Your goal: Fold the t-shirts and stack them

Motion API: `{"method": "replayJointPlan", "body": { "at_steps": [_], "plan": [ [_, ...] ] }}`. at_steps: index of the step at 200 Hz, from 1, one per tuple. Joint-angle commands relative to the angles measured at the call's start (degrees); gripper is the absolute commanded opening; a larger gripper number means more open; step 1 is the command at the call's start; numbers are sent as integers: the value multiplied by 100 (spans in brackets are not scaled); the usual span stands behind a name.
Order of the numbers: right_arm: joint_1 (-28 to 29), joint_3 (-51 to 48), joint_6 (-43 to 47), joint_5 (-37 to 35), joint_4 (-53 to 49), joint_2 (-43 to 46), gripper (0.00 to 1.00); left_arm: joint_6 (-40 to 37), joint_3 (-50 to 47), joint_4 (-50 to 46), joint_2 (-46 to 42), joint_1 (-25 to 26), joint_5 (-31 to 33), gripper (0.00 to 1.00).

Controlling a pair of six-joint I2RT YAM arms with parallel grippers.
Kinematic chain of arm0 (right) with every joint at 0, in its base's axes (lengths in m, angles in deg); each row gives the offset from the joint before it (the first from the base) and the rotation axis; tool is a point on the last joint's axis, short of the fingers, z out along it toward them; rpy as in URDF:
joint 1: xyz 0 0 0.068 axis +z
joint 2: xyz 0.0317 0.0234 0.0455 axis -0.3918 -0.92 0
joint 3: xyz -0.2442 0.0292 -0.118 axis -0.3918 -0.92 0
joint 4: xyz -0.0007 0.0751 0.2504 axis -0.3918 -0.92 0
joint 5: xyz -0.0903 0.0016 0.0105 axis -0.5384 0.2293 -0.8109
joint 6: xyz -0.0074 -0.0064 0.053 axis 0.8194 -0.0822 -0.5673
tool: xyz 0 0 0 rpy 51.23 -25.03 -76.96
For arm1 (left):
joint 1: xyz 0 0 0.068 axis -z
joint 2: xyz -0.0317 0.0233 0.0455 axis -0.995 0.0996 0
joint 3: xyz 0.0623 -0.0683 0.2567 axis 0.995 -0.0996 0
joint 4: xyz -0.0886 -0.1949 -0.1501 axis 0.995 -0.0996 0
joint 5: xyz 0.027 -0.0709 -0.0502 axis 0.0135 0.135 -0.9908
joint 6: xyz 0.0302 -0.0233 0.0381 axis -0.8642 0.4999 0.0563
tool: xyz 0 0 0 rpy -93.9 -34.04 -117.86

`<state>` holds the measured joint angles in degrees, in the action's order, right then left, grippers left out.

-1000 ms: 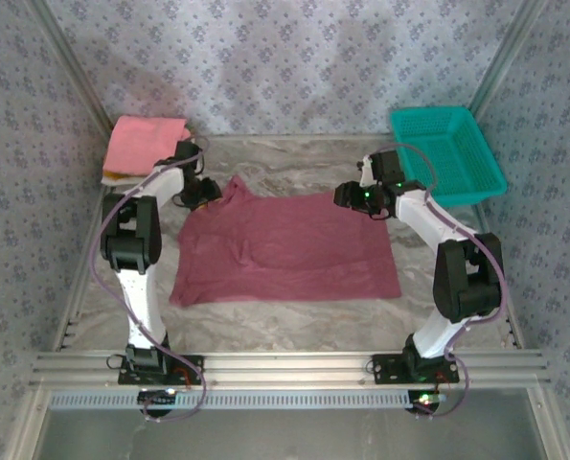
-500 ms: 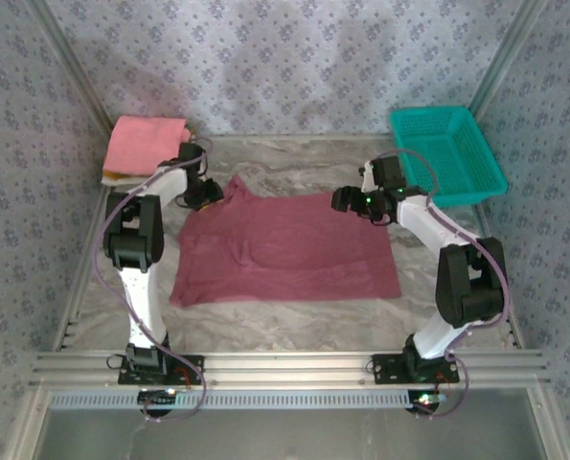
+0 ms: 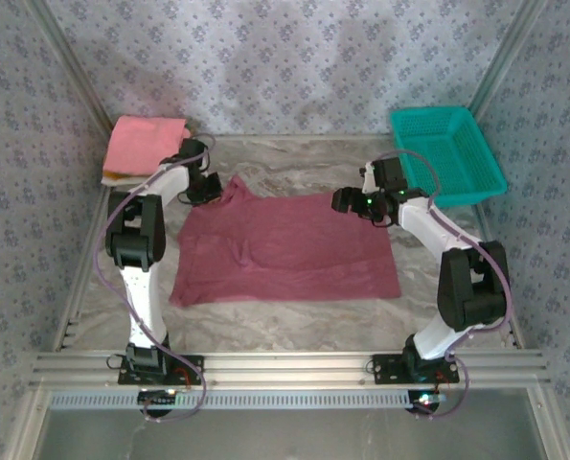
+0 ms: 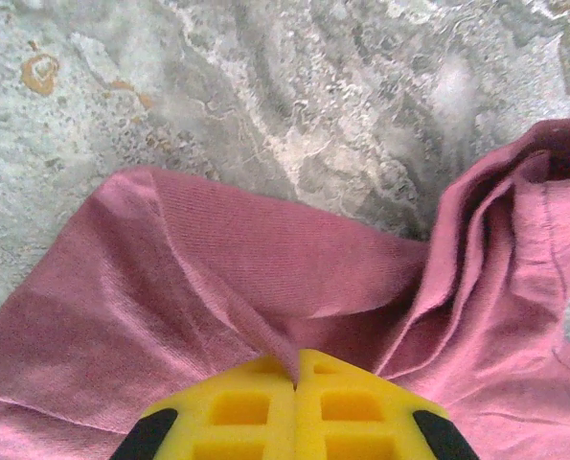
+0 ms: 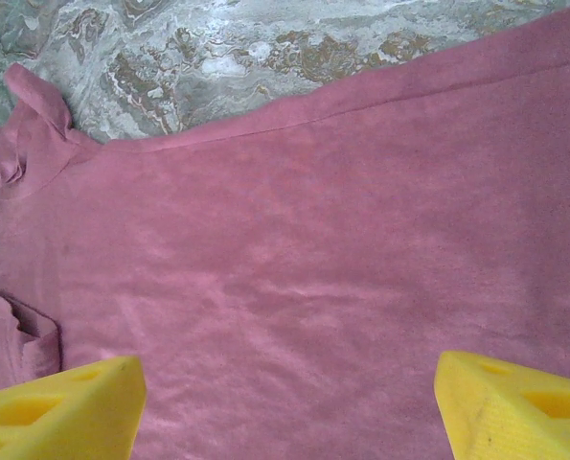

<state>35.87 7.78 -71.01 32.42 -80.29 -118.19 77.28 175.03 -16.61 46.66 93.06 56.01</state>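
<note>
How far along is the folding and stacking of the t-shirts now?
Done: a folded pink t-shirt tops the pile at the far left. In hand: the left gripper is shut on a pinch of the maroon t-shirt; the right gripper hangs open above it. To do: fold the maroon one and stack it.

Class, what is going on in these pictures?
A maroon t-shirt lies spread out on the table. The left gripper is shut on a pinch of cloth at its far left corner; the right gripper hangs open over the far right edge. A folded pink shirt lies at the far left, a teal basket far right.
</note>
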Motion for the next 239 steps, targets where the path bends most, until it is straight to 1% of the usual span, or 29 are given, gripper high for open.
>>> {"method": "replayJointPlan", "body": {
  "at_steps": [1,24,44,54,78,99,119,129,154,169,182,190,204,214,239],
  "plan": [
    [21,-35,22,-102,-17,155,82,-63,262,-207,-66,11,64,0],
    [-4,-33,23,-149,-33,160,83,-74,242,-203,-257,24,133,0],
    [-94,-51,-41,-188,-24,138,87,-97,180,-163,-482,23,188,0],
    [-224,-35,-163,-137,-46,47,89,-106,183,-186,-573,24,203,0],
    [-631,104,-517,235,-33,-351,90,-107,123,-200,-859,46,390,0],
    [-817,351,-564,200,-196,-672,89,-98,-8,-102,-1119,63,454,0],
    [-865,844,-464,-13,-586,-1059,88,-163,-45,-124,-1241,72,466,0],
    [-916,1103,-411,2,-849,-1307,86,-168,-67,-130,-1269,74,479,0],
    [-1029,1722,-455,34,-1144,-1892,82,-197,-111,-102,-1253,80,447,0],
    [-987,2070,-390,-218,-1260,-2148,82,-212,-130,-69,-1229,100,414,0],
    [-959,2366,-283,-389,-1442,-2385,78,-221,-148,-30,-1233,98,442,0],
    [-967,2466,-283,-460,-1498,-2479,77,-237,-162,-40,-1244,99,509,0],
    [-1026,2697,-247,-669,-1498,-2687,70,-297,-194,-19,-1295,98,611,0],
    [-1044,2964,-143,-795,-1779,-2830,67,-328,-201,-2,-1296,82,620,0],
    [-1044,3490,41,-1193,-2003,-3105,63,-376,-179,5,-1243,56,633,0]
  ]
}}
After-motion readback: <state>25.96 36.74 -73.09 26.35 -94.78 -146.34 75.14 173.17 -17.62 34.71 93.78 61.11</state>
